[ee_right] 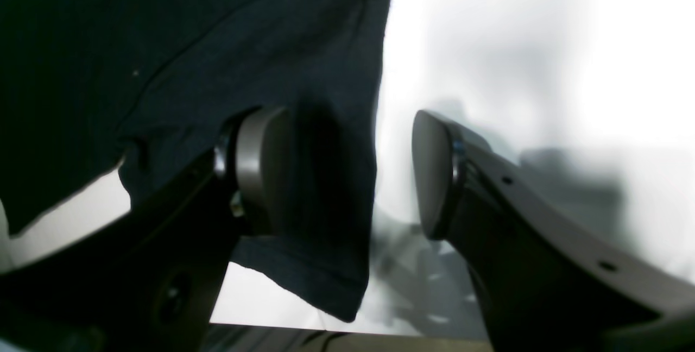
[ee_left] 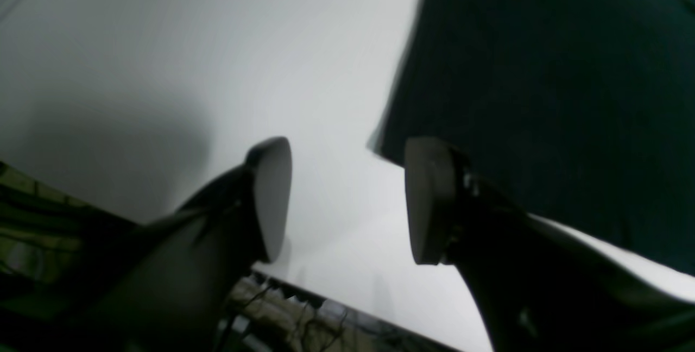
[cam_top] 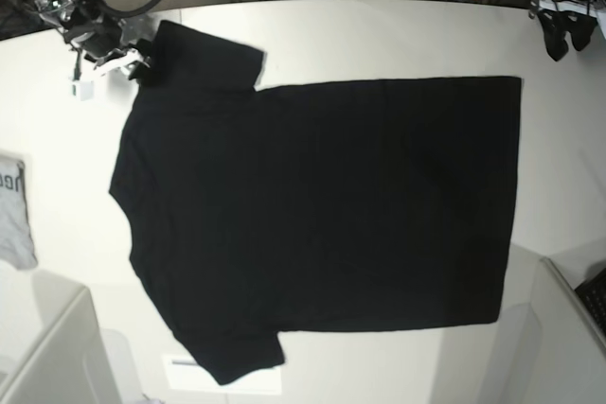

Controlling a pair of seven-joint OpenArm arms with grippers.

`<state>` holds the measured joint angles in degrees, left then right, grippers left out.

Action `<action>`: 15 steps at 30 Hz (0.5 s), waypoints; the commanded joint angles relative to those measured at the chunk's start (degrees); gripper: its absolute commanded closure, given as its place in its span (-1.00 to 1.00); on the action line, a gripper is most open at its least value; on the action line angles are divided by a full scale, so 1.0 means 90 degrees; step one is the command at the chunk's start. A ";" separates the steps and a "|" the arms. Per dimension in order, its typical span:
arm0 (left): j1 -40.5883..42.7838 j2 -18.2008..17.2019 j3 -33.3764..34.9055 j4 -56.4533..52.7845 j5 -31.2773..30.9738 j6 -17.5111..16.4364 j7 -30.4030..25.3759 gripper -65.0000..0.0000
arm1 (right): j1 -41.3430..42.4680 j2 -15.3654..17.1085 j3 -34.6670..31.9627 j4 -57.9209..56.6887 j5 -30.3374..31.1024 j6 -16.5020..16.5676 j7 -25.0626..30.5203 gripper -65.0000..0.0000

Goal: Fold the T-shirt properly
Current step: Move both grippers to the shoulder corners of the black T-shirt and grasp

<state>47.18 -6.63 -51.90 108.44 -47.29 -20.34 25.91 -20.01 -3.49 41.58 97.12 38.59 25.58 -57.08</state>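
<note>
— On the base view's left, our right gripper (ee_right: 347, 178) sits parted at the far sleeve of the T-shirt (cam_top: 322, 205), which lies flat, plain side up, on the table (cam_top: 398, 35).

— We should close fully on that hem. Our left gripper (ee_left: 347, 200) (also parted) hangs near the bottom corner. No containers visible.

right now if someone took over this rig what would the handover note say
Left gripper: open, empty, over bare table just off the T-shirt hem corner.
Right gripper: open, one pad over the sleeve, nothing clamped.
T-shirt: spread flat on the white table, plain black side up, collar toward the right arm's side.
A small grey garment sits at the table edge.
Done: shirt laid out.
Left: every fold.
</note>
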 commanded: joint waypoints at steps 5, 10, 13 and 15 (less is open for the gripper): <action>-0.0763 0.0087 -0.1330 -0.0352 -0.0123 -0.0920 0.1355 -0.40 | -0.0009 0.0011 -0.0005 0.0037 -0.0014 0.0571 -0.0246 -0.01; -0.1310 0.0087 -0.1809 -0.0909 -0.0084 -0.1662 0.2039 -0.78 | 0.0118 0.0041 0.0015 -0.0442 -0.0004 0.0610 -0.0344 -0.01; -0.1369 0.0087 -0.1789 -0.0948 -0.0084 -0.1750 0.2039 -0.68 | 0.0157 0.0060 0.0005 -0.0803 -0.0004 0.0630 -0.0344 0.00; -0.1389 0.0097 -0.1789 -0.0948 -0.0084 -0.1750 0.2039 -0.62 | 0.0157 0.0109 -0.0005 -0.0891 0.0005 0.0649 -0.0344 0.00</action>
<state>34.17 -5.08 -67.46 99.20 -46.98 -35.66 45.32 -17.82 -2.66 41.67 89.82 43.53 32.23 -56.75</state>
